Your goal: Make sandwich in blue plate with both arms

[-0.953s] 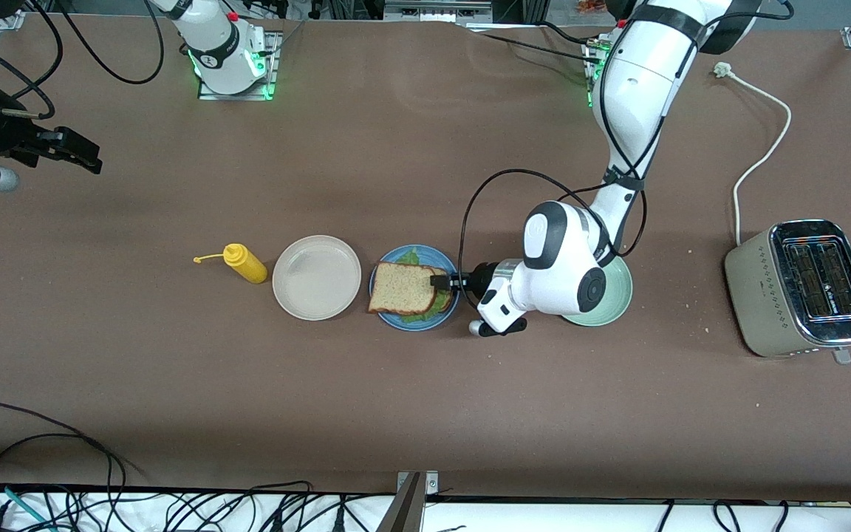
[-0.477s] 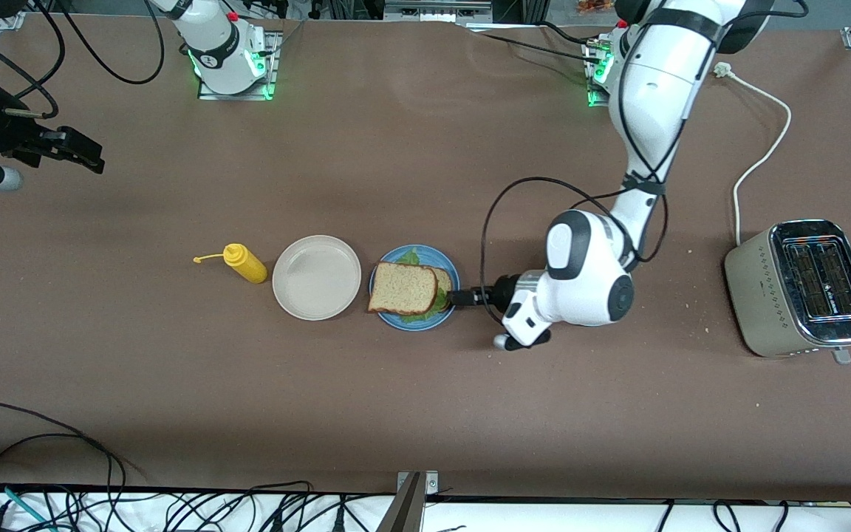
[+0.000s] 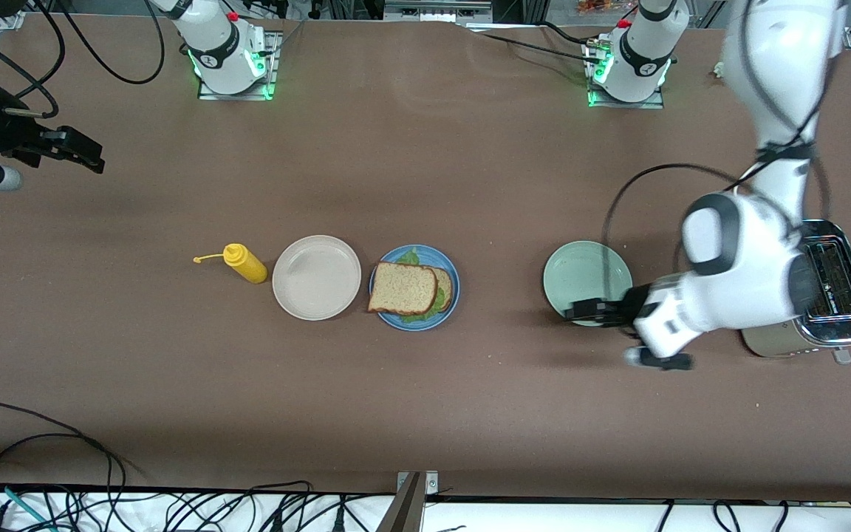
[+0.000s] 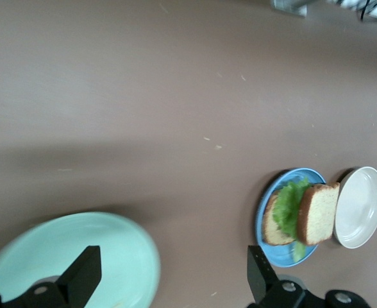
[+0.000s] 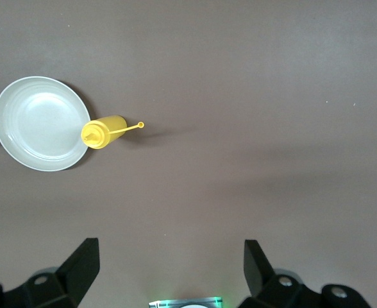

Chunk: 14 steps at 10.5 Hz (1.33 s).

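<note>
The sandwich [image 3: 411,289] sits assembled on the blue plate [image 3: 449,267] near the middle of the table [image 3: 425,414]: two bread slices with lettuce showing between them, the top slice shifted toward the right arm's end, so the stack is not square. A beige plate [image 3: 316,277] lies just beside the blue one, and a yellow squeeze bottle [image 3: 244,263] beside that.

The left end effector [image 3: 579,311] is empty, its fingers spread apart, over the rim of the pale green plate [image 3: 586,275] near the toaster [image 3: 810,295] at the left arm's end. The sandwich lies well apart from it, toward the table's middle, its long axis running along the table's length. The right end effector [image 3: 84,157] waits over the table's edge at the right arm's end, fingers also apart and holding nothing.

By my judgement the build is essentially done; if the top slice needs squaring, the left arm is the nearer one, though both are well clear of the plate
</note>
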### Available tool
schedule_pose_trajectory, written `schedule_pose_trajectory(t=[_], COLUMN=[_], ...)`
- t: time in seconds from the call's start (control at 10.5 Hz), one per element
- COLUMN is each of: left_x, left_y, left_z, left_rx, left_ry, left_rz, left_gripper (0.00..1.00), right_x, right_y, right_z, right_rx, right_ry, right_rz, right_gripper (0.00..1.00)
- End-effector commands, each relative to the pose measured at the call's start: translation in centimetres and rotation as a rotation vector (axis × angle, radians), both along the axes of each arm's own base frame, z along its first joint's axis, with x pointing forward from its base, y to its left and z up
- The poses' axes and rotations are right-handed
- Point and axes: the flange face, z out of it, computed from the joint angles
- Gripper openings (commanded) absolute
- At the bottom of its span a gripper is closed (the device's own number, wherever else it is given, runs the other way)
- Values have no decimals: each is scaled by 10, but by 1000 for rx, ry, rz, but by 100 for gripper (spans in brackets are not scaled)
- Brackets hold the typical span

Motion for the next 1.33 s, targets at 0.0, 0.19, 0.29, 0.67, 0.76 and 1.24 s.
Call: schedule_pose_trajectory(t=[0.0, 0.19, 0.29, 0.67, 0.76, 1.24], left_x=[-53, -88, -102, -139, -147, -162], left_y=[67, 76, 81, 105, 108, 131], left_z=[95, 168, 193, 249, 258, 270], left_rx=[192, 349, 379, 468, 485, 491], left_ry=[-111, -135, -143, -138, -125, -61], left_rz=[-78, -164, -172, -166, -157, -86], left_gripper=[100, 100, 100, 100, 100, 100], right_x=[-2, -2, -2, -2, -2, -2], right_y=[3, 3, 3, 2, 2, 2], right_z=[7, 7, 7, 7, 7, 7], right_rx=[-7, -6, -6, -6, -6, -6], right_ry=[0, 0, 0, 0, 0, 0], right_rz=[14, 14, 14, 12, 12, 12], right_gripper=[100, 100, 100, 100, 100, 100])
